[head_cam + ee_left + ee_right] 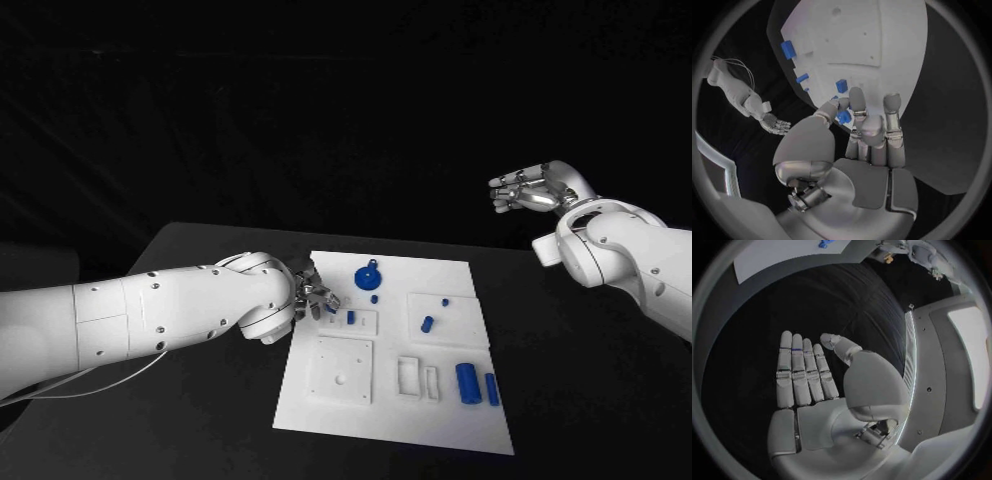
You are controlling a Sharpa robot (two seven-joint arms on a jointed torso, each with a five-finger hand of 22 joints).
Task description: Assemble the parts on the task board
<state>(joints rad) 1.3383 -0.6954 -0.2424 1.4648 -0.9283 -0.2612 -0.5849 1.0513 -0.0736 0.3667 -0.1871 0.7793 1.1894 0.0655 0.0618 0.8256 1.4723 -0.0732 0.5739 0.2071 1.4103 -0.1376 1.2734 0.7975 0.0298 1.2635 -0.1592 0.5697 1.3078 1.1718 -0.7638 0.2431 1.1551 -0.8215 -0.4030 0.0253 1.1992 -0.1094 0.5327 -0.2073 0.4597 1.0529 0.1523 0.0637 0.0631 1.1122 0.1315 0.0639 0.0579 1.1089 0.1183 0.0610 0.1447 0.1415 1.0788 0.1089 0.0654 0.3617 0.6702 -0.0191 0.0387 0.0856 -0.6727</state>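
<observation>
Several blue parts [467, 381] lie on the board [450, 425]. Left hand [312, 297] pinches a small part [843, 117] at the board's edge. Right hand [531, 188] hangs empty above the bench [577, 400], fingers straight.

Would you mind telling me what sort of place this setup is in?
Probably a robotics lab or test bench: a black table against a dark backdrop, a white task board carrying small blue parts, and the left hand at the board while the right hand hangs open.

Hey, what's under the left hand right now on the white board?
The left hand hovers over the task board's left edge. A small blue part sits between its thumb and fingertips. The board surface directly beneath the palm is covered, so anything there cannot be seen.
</observation>
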